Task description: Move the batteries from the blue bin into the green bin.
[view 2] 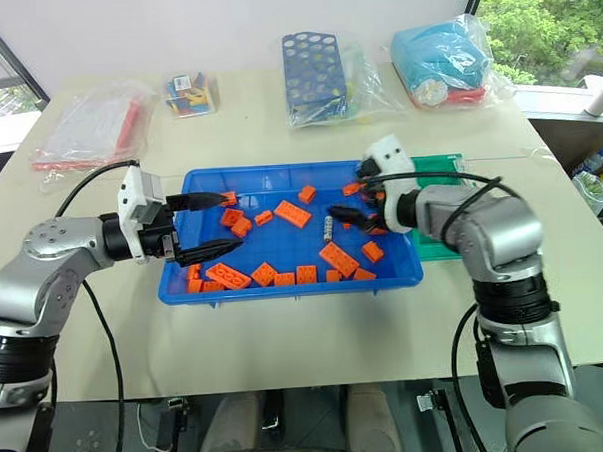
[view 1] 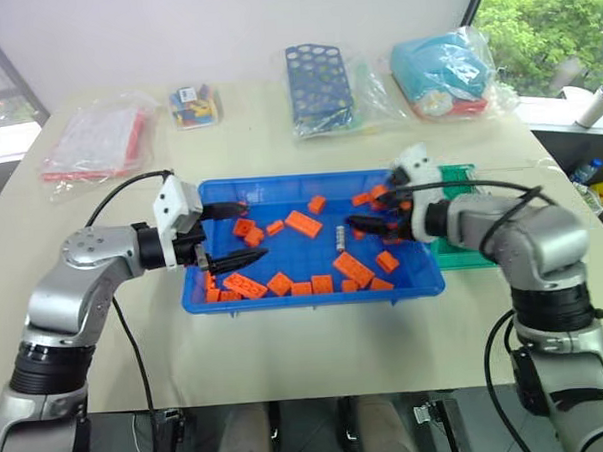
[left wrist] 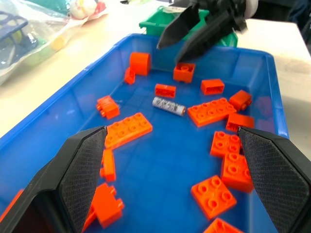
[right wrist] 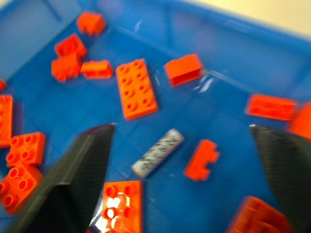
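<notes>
One battery (view 1: 339, 233), a small silvery cylinder with dark markings, lies in the blue bin (view 1: 315, 297) right of centre among orange bricks (view 1: 303, 223). My right gripper (view 1: 371, 211) hovers open just right of and above the battery (right wrist: 158, 152), which lies between and ahead of its spread fingers. My left gripper (view 1: 250, 228) is open and empty over the bin's left part, pointing toward the battery (left wrist: 168, 106). The green bin (view 1: 453, 251) stands against the blue bin's right side, mostly hidden behind my right arm.
Several bagged items line the back of the table: a clear bag with red parts (view 1: 93, 140), a small bag of coloured pieces (view 1: 194, 104), a blue perforated rack (view 1: 318, 85) and a teal bundle (view 1: 445, 72). Bare tabletop lies in front of the blue bin.
</notes>
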